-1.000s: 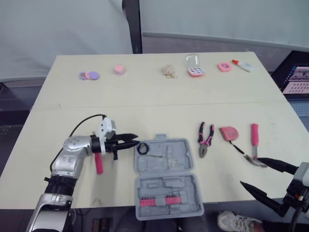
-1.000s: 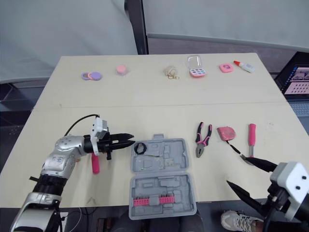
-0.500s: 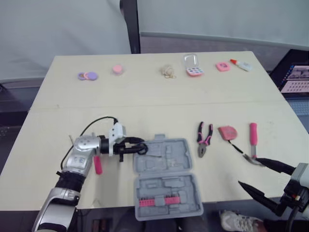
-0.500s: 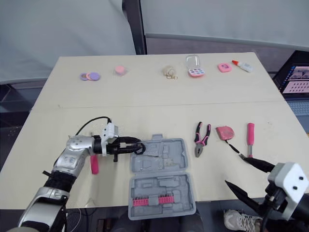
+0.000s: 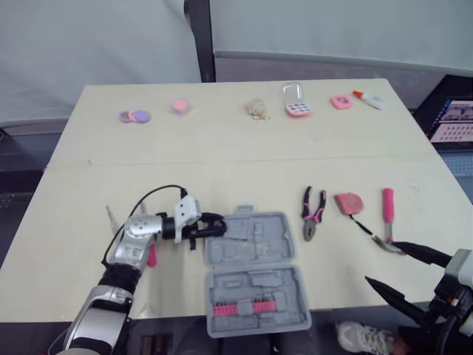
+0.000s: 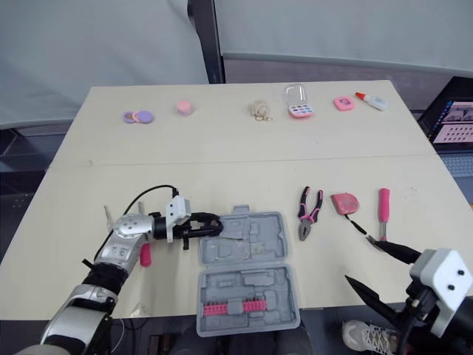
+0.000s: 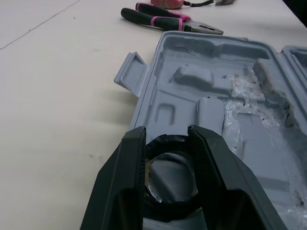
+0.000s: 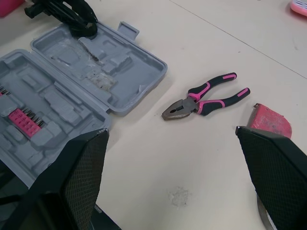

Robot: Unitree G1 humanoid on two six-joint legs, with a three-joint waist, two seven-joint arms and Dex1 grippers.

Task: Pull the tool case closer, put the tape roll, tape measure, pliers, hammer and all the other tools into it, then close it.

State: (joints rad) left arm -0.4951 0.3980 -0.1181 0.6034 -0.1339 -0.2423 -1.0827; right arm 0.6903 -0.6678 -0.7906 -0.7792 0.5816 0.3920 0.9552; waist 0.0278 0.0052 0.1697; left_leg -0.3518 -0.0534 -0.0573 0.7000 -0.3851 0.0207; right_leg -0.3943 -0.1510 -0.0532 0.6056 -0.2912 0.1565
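Observation:
The grey tool case [image 5: 259, 248] lies open near the table's front edge, a pink bit strip [image 5: 238, 308] in its near half. My left gripper [image 5: 211, 224] reaches over the case's far-left corner and is shut on the black tape roll [image 7: 167, 140], its fingers [image 7: 132, 158] flanking the ring. A pink-handled tool [image 5: 151, 256] lies under that arm. To the right of the case lie the pliers [image 5: 314, 212], the pink tape measure [image 5: 349, 203] and the hammer [image 5: 388, 214]. My right gripper [image 5: 403, 274] hangs open just in front of the hammer head, holding nothing.
Along the far edge sit purple and pink discs [image 5: 134, 116], a pink puck [image 5: 179, 106], rubber bands [image 5: 258, 110], a clear-lidded pink box [image 5: 297, 100], a pink item [image 5: 341, 101] and a glue bottle [image 5: 369, 98]. A seam crosses the table.
My left gripper has moved right from beside the case onto the tape roll at the case's corner and shut on it. The right gripper has stayed put.

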